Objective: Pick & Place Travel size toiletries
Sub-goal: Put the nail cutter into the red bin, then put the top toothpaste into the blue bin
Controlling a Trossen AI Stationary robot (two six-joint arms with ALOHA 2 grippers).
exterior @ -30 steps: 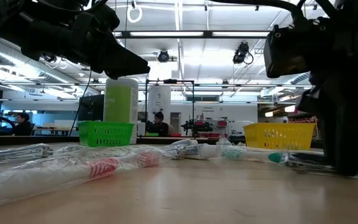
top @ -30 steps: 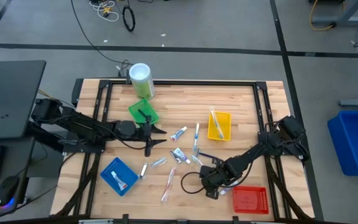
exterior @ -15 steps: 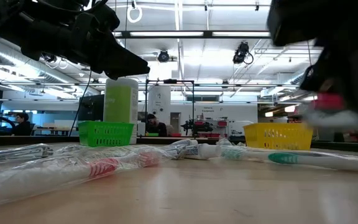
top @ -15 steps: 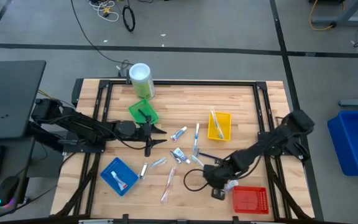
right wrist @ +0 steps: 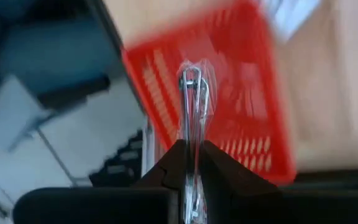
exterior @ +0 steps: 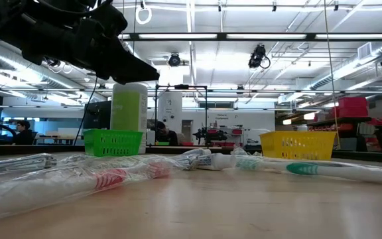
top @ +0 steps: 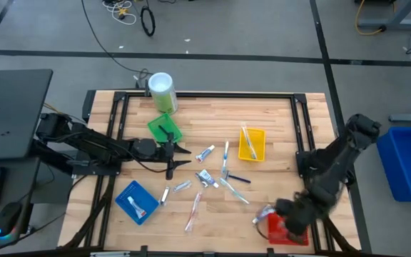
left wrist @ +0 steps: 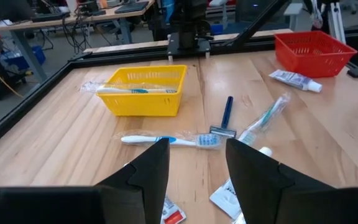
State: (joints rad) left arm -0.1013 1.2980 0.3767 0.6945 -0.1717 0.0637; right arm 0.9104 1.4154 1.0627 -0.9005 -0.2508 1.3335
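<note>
The right hand [right wrist: 192, 163], its fingers pressed together on a slim item in a clear wrapper [right wrist: 193, 93], hovers over the red tray [top: 285, 230] at the near right corner of the counter [top: 277, 128]; in the right wrist view the wrapped item stands out past the fingertips with the tray's mesh floor directly beyond it. What the item is cannot be told. The chief risk, as judged here, is a release made off-centre: the tray sits close to the counter's near edge and right rail, so an item let go toward that side could glance off the rim and fall to the floor. The slick wrapper could also slide within the pinch or cling to a finger on opening. A small white tube [top: 265, 212] lies just beside the tray's inner edge and could be nudged by a low pass. Room is freest toward the counter's centre, where the remaining toiletries lie scattered: a blue toothbrush [left wrist: 169, 140], a razor [left wrist: 226, 117] and wrapped pieces between the yellow tray [top: 252, 143] and the blue tray [top: 135, 201]. The left hand [left wrist: 196, 169], fingers spread and empty, waits above the counter near the green tray [top: 164, 129], well apart from the right arm's path.
</note>
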